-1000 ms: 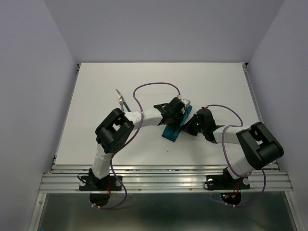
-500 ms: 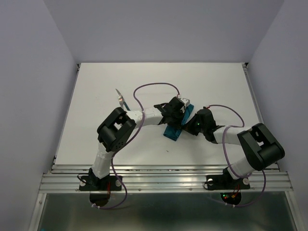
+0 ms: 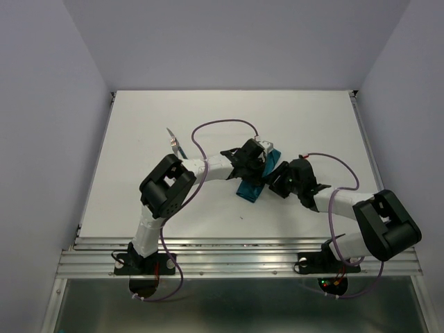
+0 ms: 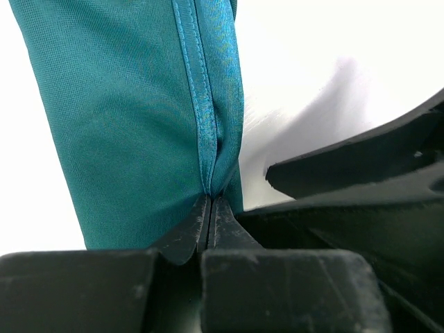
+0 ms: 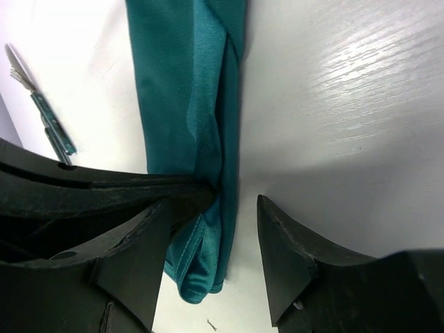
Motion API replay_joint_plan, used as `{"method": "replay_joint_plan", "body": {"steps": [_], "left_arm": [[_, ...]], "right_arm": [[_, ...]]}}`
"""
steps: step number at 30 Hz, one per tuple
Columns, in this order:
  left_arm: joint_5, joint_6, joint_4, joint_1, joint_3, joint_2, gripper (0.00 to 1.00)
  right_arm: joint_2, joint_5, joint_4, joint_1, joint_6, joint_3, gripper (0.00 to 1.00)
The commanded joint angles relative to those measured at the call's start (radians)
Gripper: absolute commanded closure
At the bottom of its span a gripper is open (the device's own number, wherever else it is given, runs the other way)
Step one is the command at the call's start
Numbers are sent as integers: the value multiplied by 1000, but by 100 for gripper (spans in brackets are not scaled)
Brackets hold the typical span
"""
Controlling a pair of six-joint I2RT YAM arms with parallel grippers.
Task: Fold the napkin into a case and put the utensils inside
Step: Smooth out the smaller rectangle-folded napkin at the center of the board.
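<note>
your right arm [image 3: 385,225] swung its elbow out to the right since a second earlier, and your right gripper [image 5: 214,208] spread its fingers. bare white table [image 3: 312,118] lay open behind and to both sides. the napkin [image 4: 139,125] sat mid-table as a narrow teal strip, its hemmed fold pinched by your left gripper [image 4: 210,208]. utensils [image 3: 173,142] lay well off to the left. both grippers crowded each other over the strip.
</note>
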Motion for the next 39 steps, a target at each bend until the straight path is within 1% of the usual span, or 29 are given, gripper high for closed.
{"method": "replay_joint_plan", "body": {"steps": [1, 5, 7, 17, 21, 22, 25, 26, 28, 29, 30, 31, 32, 34, 35, 39], "left_arm": [[24, 13, 10, 1, -31, -3, 100], [35, 16, 20, 1, -43, -12, 100], [36, 18, 23, 1, -48, -17, 100], [49, 22, 31, 1, -59, -31, 100], [47, 18, 36, 1, -62, -40, 100], [46, 16, 36, 1, -60, -41, 100], [46, 13, 37, 3, -65, -52, 100], [44, 8, 39, 1, -65, -54, 100], [40, -1, 37, 1, -67, -74, 100], [37, -4, 34, 1, -67, -81, 99], [33, -5, 27, 1, -67, -101, 93], [27, -8, 20, 3, -68, -113, 85], [15, -8, 8, 3, -70, -124, 68], [4, -8, -3, 3, -85, -167, 46], [-5, -5, -16, 3, -89, -179, 42], [-25, -7, -38, 10, -141, -256, 41]], "right_arm": [[24, 29, 10, -10, 16, 29, 43], [40, 44, 10, -10, 45, 29, 46], [40, 89, 12, -19, 58, 21, 48], [118, 86, 14, -28, 42, 68, 50], [155, 60, 41, -28, 44, 75, 61], [158, 60, 47, -28, 47, 67, 70], [161, 60, 58, -28, 42, 62, 81], [162, 60, 58, -28, 38, 62, 90], [169, 60, 56, -28, 16, 67, 99], [175, 60, 56, -28, 10, 70, 99], [179, 29, 56, -28, -7, 75, 99], [185, 23, 58, -28, -14, 76, 99], [196, 15, 58, -28, -21, 79, 99], [202, 9, 58, -28, -45, 82, 99], [205, -2, 60, -37, -54, 82, 99], [207, -18, 58, -48, -93, 84, 99]]}}
